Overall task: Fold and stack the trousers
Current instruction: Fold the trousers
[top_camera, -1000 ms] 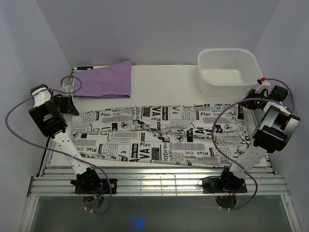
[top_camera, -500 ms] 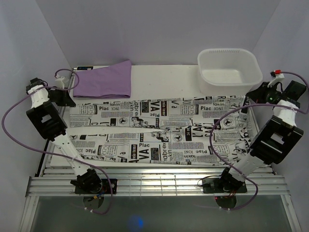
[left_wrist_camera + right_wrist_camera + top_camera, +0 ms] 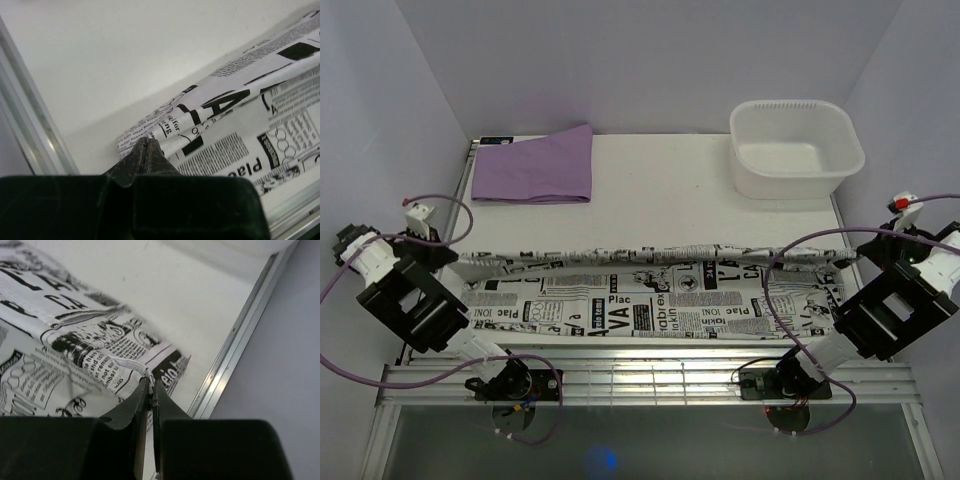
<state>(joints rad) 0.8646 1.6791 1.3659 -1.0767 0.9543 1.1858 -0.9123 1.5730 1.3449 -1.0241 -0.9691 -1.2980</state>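
The trousers [image 3: 650,300], white with black newspaper print, lie across the front of the table. Their far edge is lifted into a taut band [image 3: 650,257] strung between the two grippers. My left gripper [image 3: 448,258] is shut on the left end of that edge; its wrist view shows the pinched fabric [image 3: 170,125] at its tips [image 3: 146,141]. My right gripper [image 3: 855,257] is shut on the right end, with the hem [image 3: 135,365] pinched at its tips [image 3: 150,385]. The lower layer stays flat on the table.
A folded plain purple cloth [image 3: 535,165] lies at the back left. A white plastic tub [image 3: 795,148] stands at the back right. Metal rails [image 3: 650,375] run along the table's front edge, and a rail [image 3: 235,355] runs along its right side.
Both grippers have drawn the far edge of the trousers up and toward the front. The visible spread of cloth has shrunk from a wide sheet to a narrower folded strip.
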